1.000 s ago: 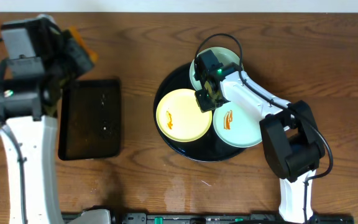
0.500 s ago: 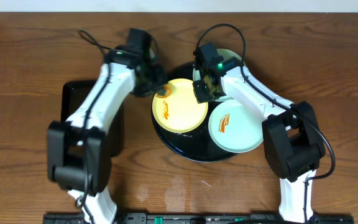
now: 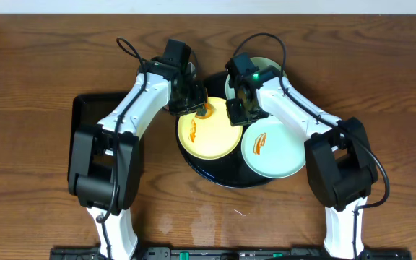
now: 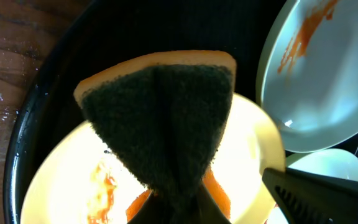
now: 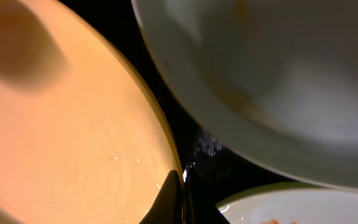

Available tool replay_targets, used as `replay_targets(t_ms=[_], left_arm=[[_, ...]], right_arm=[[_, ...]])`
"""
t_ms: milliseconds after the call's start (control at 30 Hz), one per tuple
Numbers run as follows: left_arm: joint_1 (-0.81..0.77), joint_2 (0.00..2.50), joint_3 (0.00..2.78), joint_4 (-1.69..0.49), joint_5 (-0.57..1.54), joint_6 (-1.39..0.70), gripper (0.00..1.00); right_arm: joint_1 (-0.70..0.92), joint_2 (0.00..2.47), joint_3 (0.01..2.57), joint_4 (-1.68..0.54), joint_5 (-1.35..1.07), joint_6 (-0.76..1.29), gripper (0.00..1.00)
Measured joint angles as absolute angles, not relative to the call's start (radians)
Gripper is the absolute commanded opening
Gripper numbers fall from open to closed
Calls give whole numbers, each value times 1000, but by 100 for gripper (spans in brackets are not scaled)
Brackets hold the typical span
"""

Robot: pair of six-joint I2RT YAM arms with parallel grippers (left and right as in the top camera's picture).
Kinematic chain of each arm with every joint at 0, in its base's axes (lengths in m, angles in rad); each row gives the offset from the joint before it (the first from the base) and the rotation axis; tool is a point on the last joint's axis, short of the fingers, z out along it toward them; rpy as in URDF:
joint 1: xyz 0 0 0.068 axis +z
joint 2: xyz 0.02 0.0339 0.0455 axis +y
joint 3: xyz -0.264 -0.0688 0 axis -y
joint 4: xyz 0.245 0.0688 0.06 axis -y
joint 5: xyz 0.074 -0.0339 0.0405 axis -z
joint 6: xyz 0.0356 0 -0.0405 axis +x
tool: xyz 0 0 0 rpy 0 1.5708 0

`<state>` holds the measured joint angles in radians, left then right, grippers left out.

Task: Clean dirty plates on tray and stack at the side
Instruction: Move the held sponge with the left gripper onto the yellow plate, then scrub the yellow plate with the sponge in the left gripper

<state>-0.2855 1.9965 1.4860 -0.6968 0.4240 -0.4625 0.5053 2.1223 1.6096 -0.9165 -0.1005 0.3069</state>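
The round black tray (image 3: 201, 166) holds three plates. The pale yellow plate (image 3: 208, 137) lies at its left and has an orange smear (image 3: 193, 130). A mint-blue plate (image 3: 273, 148) with an orange smear lies at the right, and another mint-blue plate (image 3: 266, 68) at the back. My left gripper (image 3: 197, 107) is shut on an orange sponge with a dark scouring face (image 4: 166, 118), held over the yellow plate's far edge (image 4: 61, 180). My right gripper (image 3: 238, 112) is shut on the yellow plate's right rim (image 5: 166, 155).
A smaller rectangular black tray (image 3: 85, 137) lies on the wooden table to the left of the round tray. My two arms meet over the round tray's back half.
My left arm has swung in from the far left with the sponge to the yellow plate's far edge. My right gripper has stayed at the yellow plate's rim; that plate shifted slightly.
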Motion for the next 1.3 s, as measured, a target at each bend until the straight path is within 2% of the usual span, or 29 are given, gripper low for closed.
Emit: replay_targets(t_ms=[433, 800, 1300], left_arm=[[-303, 1996, 1486, -728, 424, -437, 8], [-429, 1996, 1444, -738, 336, -496, 7], [-397, 1996, 1437, -731, 281, -521, 8]], right_arm=[[506, 2122, 1510, -756, -114, 364, 1], [506, 2122, 1510, -759, -112, 386, 1], [510, 2123, 1569, -862, -7, 347, 1]])
